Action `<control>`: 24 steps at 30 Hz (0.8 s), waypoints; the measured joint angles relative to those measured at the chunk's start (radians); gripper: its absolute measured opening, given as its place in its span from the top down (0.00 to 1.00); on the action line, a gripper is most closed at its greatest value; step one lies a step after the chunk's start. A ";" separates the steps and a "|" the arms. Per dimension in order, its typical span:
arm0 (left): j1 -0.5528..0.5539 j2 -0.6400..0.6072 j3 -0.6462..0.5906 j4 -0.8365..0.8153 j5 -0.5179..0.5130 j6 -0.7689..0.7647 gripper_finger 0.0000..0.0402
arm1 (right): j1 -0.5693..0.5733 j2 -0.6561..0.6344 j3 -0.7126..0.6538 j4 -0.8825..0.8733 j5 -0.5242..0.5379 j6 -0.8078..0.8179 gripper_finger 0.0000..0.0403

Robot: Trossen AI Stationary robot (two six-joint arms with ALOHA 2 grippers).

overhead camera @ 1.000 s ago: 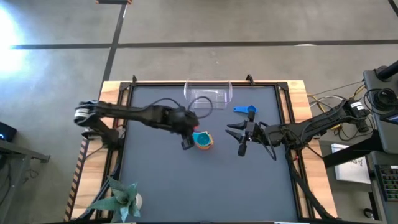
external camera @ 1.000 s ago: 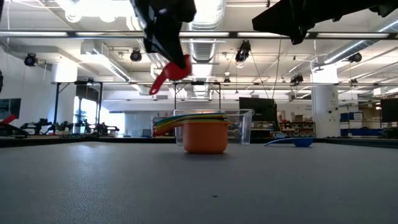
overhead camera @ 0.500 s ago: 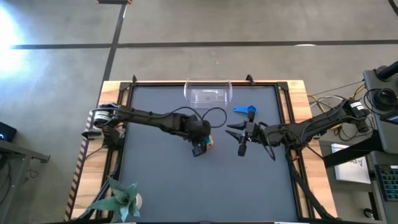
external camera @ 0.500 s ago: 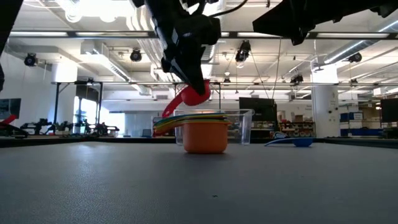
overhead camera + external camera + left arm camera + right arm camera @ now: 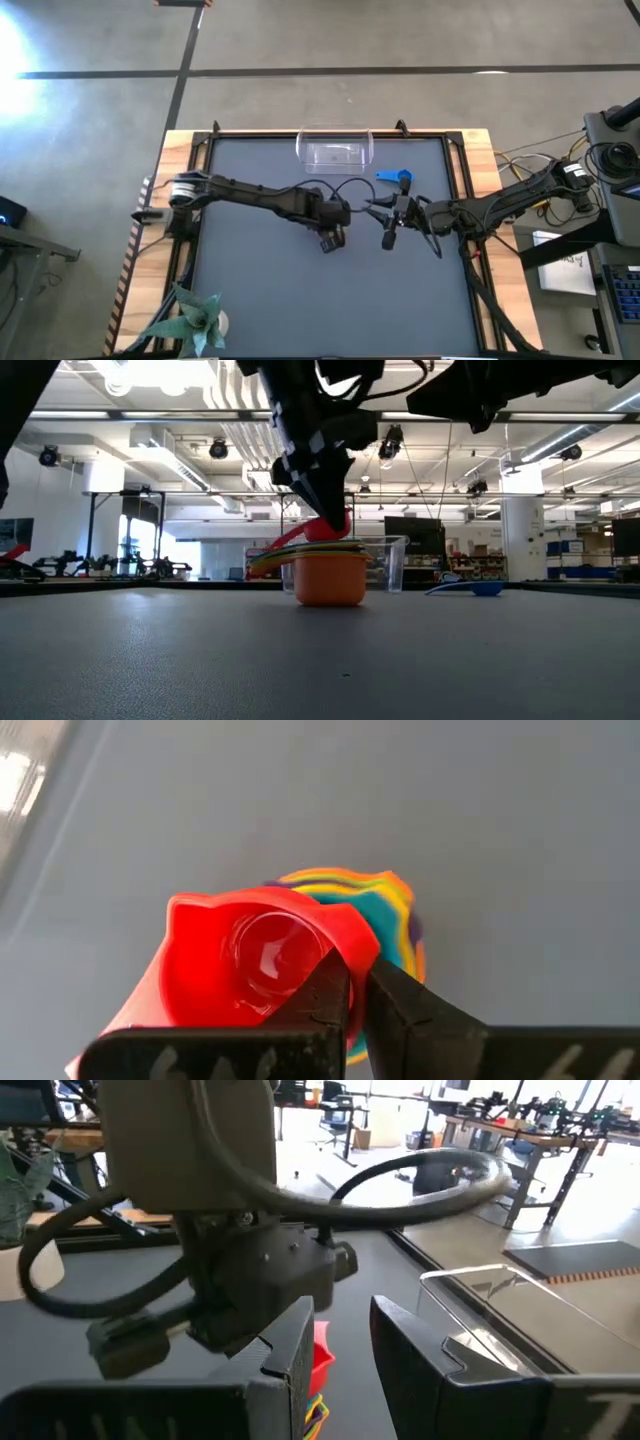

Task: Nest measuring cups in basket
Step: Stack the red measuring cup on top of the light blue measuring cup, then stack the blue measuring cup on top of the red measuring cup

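1. Hanging just over the stack of nested cups (image 5: pixel 322 575), the red cup (image 5: pixel 326 527) is pinched by its rim in the closed left hand (image 5: pixel 358 988), near the middle of the desk (image 5: pixel 260 280). From the low view its bowl looks about to touch the top of the stack, with its handle sloping down to the left.
2. That slope is the first risk, as I judge it: let go while tilted, the red cup could catch on a rim below and sit crooked or slide off onto the desk instead of seating.
3. The stack, with an orange cup (image 5: pixel 328 579) at its base, stands free on the desk, not in the basket (image 5: pixel 334 152), which sits at the far edge. Any downward or sideways push from the left hand could tip or shove the whole stack, since nothing steadies it.
4. A finger lies inside the red bowl, so pulling away sharply might drag the cup back out.
5. The right hand (image 5: pixel 388 222) hovers just right of the stack, jaws partly apart and holding nothing. It is close enough that either arm swinging across could bump the other.
6. The blue cup (image 5: pixel 396 177) lies alone on the desk, right of the basket, not yet nested.
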State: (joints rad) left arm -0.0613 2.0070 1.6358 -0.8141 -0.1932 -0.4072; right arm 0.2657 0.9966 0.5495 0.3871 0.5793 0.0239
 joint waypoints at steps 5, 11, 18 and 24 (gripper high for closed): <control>-0.004 0.051 0.060 -0.057 0.002 -0.018 0.93 | 0.000 0.000 0.000 -0.015 0.000 0.002 0.77; -0.014 0.057 0.089 -0.103 0.001 -0.040 0.79 | 0.000 -0.006 0.000 -0.017 -0.001 -0.004 0.77; -0.042 0.025 0.091 -0.096 0.002 0.002 0.67 | 0.000 -0.038 0.000 -0.040 -0.001 -0.003 0.77; -0.108 -0.086 0.084 -0.104 -0.234 0.061 0.64 | 0.000 -0.069 0.000 -0.075 0.004 0.017 0.77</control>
State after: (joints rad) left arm -0.1692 1.9206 1.7202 -0.9180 -0.4273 -0.3465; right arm 0.2657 0.9273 0.5495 0.3120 0.5837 0.0410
